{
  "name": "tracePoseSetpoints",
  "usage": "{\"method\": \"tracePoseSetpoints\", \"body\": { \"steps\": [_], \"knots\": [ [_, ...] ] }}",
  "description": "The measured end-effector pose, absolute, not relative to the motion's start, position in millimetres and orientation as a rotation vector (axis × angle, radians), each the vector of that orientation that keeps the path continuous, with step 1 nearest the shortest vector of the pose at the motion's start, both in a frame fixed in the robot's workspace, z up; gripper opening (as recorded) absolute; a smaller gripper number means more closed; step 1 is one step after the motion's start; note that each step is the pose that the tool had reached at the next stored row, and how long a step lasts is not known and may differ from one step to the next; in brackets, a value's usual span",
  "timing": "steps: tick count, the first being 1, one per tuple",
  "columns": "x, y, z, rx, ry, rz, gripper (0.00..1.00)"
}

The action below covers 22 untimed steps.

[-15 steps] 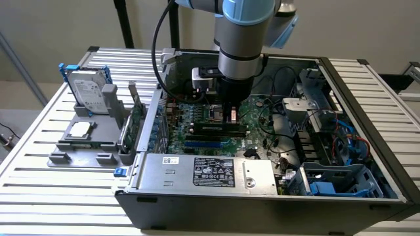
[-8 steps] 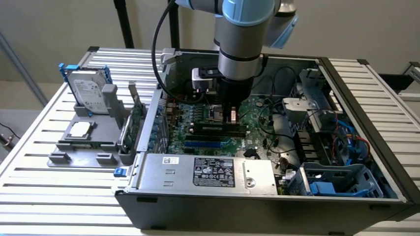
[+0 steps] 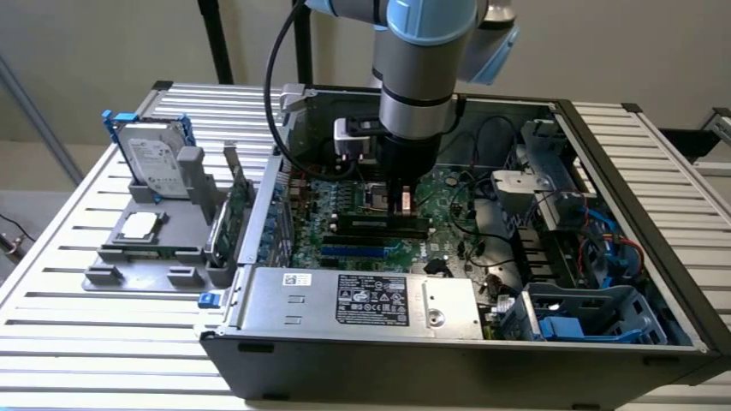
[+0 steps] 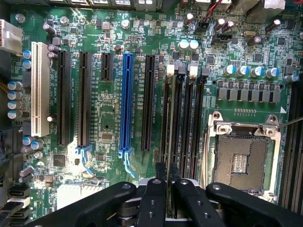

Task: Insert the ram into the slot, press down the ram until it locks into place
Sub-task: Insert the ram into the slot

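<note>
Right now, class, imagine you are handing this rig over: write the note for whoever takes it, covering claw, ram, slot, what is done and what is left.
Claw: shut on the ram, which is held edge-on.
Ram: lined up along the slot, the black memory socket nearest the blue slot.
Done: the ram is in the claw and aligned with the slot.
Left: seating and locking. Whether the ram has entered the slot cannot be told.
</note>
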<state>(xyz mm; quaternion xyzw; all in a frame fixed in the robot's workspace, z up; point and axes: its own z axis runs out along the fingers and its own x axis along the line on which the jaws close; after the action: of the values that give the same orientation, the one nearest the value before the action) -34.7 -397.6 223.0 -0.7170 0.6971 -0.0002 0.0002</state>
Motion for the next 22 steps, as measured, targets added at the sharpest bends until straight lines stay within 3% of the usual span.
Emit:
{"method": "tracePoseSetpoints", "body": {
  "steps": [10,11,19,21,22],
  "knots": [
    [-35,-398,221,-2.252,2.19,-0.002,0.15],
    [-35,-398,222,-2.252,2.19,-0.002,0.22],
    [-41,-398,238,-2.252,2.19,-0.002,0.22],
    [-43,-398,242,-2.252,2.19,-0.002,0.2],
    [-44,-398,243,-2.252,2.19,-0.002,0.13]
  ]
}}
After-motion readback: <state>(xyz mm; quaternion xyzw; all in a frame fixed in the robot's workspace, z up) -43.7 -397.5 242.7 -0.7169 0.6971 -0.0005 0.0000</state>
